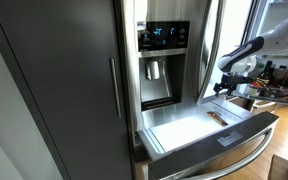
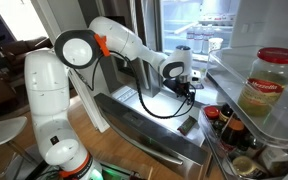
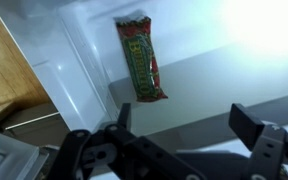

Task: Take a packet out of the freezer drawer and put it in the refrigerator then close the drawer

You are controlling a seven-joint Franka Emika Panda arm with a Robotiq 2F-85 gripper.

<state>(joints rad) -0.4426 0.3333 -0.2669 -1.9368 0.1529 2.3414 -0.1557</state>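
— Fridge [image 1: 174, 12] first: how does it stand?
— Steel, with a blue-lit dispenser [image 1: 164, 35] on one door. The door beside that one is swung open, and in an exterior view its clear shelf [image 2: 234, 95] carries a red-lidded jar [image 2: 267, 85]. A dark cabinet panel [image 1: 64, 80] stands against the fridge's other side.
— Arm?
— The white arm [image 2: 124, 40] reaches from its base across to the fridge front, wrist bent down over the drawer.
— Drawer [image 1: 179, 130]?
— It is pulled out below the doors. The white inside is brightly lit and the curved bar handle [image 1: 229, 150] faces the room.
— Gripper?
— The gripper [image 3: 184, 118] hangs above the open drawer, released. In the wrist view its black fingers [image 3: 246, 122] are spread wide with nothing between them.
— And the packet?
— The packet [image 3: 141, 62], green and red, lies flat on the drawer's white floor near a side wall. It is apart from the fingers and untouched. In the wrist view it lies beyond the fingertips, nearer one finger than the middle of the gap. It is in the drawer, not in the fridge.
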